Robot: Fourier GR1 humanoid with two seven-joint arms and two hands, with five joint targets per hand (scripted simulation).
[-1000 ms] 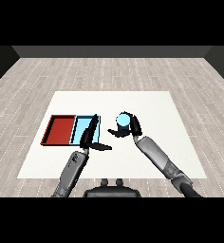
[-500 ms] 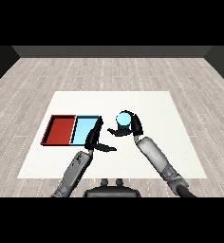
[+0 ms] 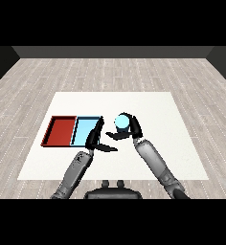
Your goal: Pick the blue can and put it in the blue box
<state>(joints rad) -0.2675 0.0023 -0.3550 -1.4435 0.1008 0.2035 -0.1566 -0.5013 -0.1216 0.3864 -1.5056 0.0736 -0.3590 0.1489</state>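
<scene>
Grey plank flooring surrounds the white table on my feed, where a red tray and a light blue tray lie touching side by side. I see my right hand curled round the blue can, holding it upright just right of the blue tray and outside it. My left hand sits by that tray's right edge, fingers straight, thumb spread, holding nothing.
</scene>
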